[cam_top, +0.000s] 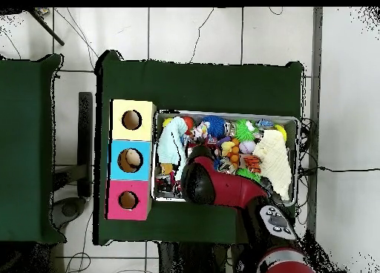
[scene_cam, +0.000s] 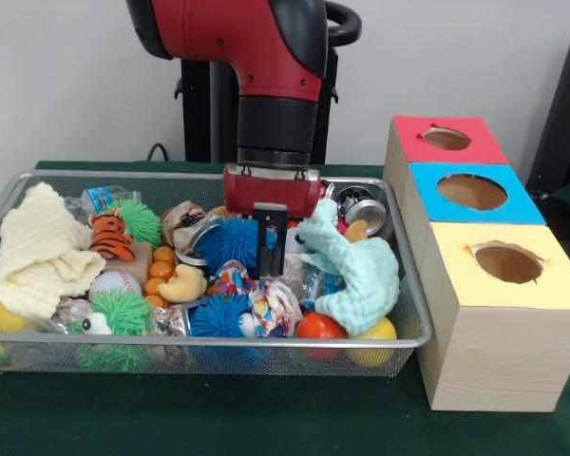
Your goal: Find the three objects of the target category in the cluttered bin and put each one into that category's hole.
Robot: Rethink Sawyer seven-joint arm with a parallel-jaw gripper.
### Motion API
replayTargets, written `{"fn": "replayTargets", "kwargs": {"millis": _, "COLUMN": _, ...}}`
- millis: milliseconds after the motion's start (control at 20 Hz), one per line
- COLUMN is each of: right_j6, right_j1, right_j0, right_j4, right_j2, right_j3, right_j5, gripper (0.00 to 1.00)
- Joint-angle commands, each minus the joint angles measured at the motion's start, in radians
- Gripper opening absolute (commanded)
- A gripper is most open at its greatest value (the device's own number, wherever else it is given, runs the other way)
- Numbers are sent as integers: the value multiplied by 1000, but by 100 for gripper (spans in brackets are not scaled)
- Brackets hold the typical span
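The bin (scene_cam: 209, 339) is a wide silver mesh tray full of toys; it also shows in the overhead view (cam_top: 223, 115). The mint-green knitted cloth (scene_cam: 356, 271) lies heaped at its right end, next to the boxes (cam_top: 172, 145). The pale-yellow knitted cloth (scene_cam: 38, 252) lies at the left end (cam_top: 274, 159). The small white printed cloth (scene_cam: 271, 306) lies near the front rim, in the middle. My gripper (scene_cam: 272, 252) reaches down into the clutter between a blue spiky ball (scene_cam: 230, 242) and the mint cloth. The arm hides it from overhead. The blue-topped box's hole (scene_cam: 471, 192) (cam_top: 131, 160) stands right of the bin.
A red-topped box (scene_cam: 446, 140) and a yellow-topped box (scene_cam: 506, 263) flank the blue one. In the bin lie a second blue spiky ball (scene_cam: 218, 318), green spiky balls (scene_cam: 123, 313), a tiger toy (scene_cam: 109, 237), a baseball (scene_cam: 114, 283), orange balls (scene_cam: 160, 271) and metal tins (scene_cam: 366, 211).
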Motion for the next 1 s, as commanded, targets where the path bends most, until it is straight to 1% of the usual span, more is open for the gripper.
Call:
{"fn": "replayTargets", "kwargs": {"millis": 50, "right_j6": 191, "right_j1": -165, "right_j0": 12, "right_j4": 42, "right_j2": 43, "right_j3": 113, "right_j5": 177, "gripper": 0}}
{"fn": "replayTargets", "kwargs": {"millis": 250, "right_j6": 192, "right_j1": -212, "right_j0": 22, "right_j4": 58, "right_j2": 34, "right_j3": 138, "right_j5": 222, "gripper": 0}}
{"fn": "replayTargets", "kwargs": {"millis": 500, "right_j6": 195, "right_j1": -217, "right_j0": 20, "right_j4": 58, "right_j2": 33, "right_j3": 140, "right_j5": 226, "gripper": 0}}
{"fn": "replayTargets", "kwargs": {"millis": 550, "right_j6": 194, "right_j1": -212, "right_j0": 19, "right_j4": 57, "right_j2": 34, "right_j3": 137, "right_j5": 223, "gripper": 0}}
{"fn": "replayTargets", "kwargs": {"millis": 600, "right_j6": 189, "right_j1": -183, "right_j0": 8, "right_j4": 50, "right_j2": 43, "right_j3": 121, "right_j5": 205, "gripper": 0}}
{"fn": "replayTargets", "kwargs": {"millis": 750, "right_j6": 179, "right_j1": -130, "right_j0": -10, "right_j4": 39, "right_j2": 57, "right_j3": 87, "right_j5": 173, "gripper": 0}}
{"fn": "replayTargets", "kwargs": {"millis": 850, "right_j6": 174, "right_j1": -124, "right_j0": -21, "right_j4": 31, "right_j2": 67, "right_j3": 82, "right_j5": 166, "gripper": 0}}
{"fn": "replayTargets", "kwargs": {"millis": 1000, "right_j6": 185, "right_j1": -119, "right_j0": -8, "right_j4": 31, "right_j2": 46, "right_j3": 79, "right_j5": 130, "gripper": 0}}
